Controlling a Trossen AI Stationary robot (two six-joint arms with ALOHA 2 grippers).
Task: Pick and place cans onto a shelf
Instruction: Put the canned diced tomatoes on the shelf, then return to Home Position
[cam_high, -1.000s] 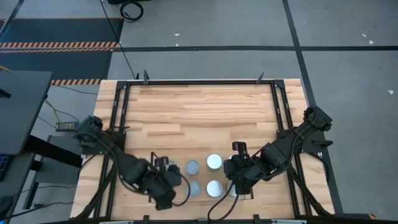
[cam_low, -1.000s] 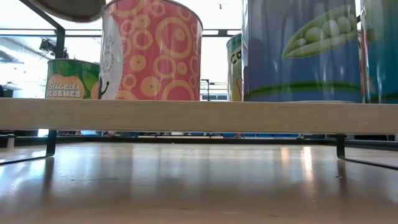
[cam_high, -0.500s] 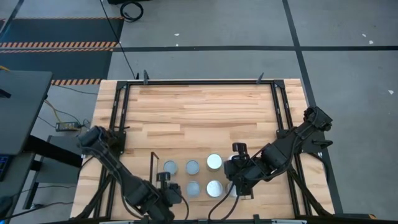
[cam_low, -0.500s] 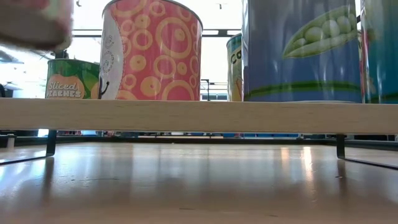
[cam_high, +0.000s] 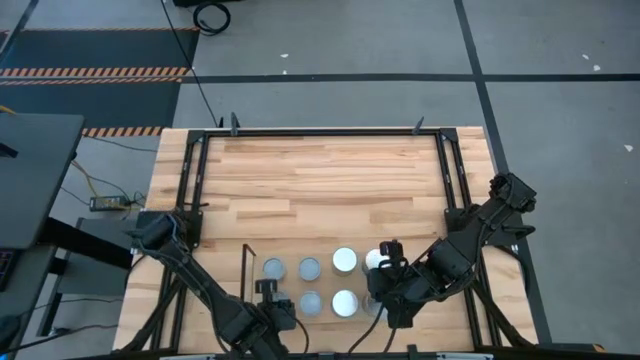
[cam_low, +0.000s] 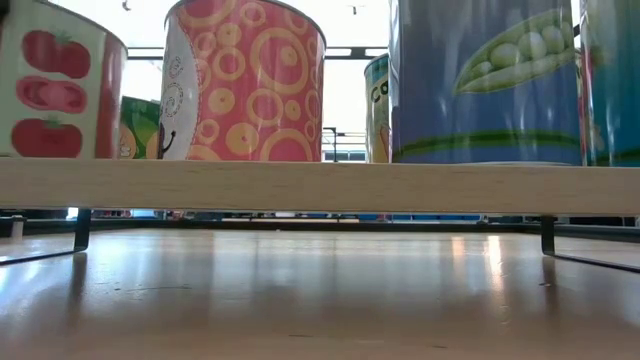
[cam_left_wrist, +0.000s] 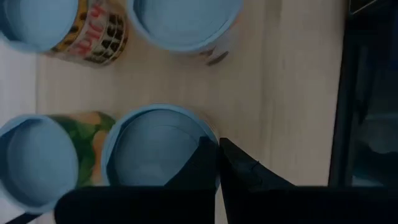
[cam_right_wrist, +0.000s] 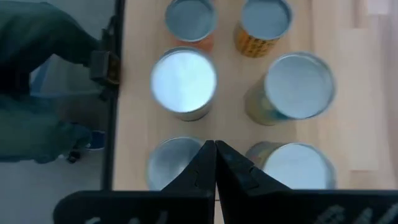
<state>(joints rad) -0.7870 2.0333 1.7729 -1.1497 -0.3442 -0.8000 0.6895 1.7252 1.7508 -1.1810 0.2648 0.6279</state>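
Both our left gripper (cam_left_wrist: 217, 163) and right gripper (cam_right_wrist: 214, 163) hover pinched together, empty, over the cans (cam_right_wrist: 184, 79); descending carelessly could topple one.

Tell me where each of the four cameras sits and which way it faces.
High: overhead, straight down on table, shelf, both arms.
Low: table level, looking across at shelf base and cans; no arm shows.
Left wrist: down onto can tops; shut left hand.
Right wrist: down onto cans; shut right hand.
All four share the cans on the shelf.
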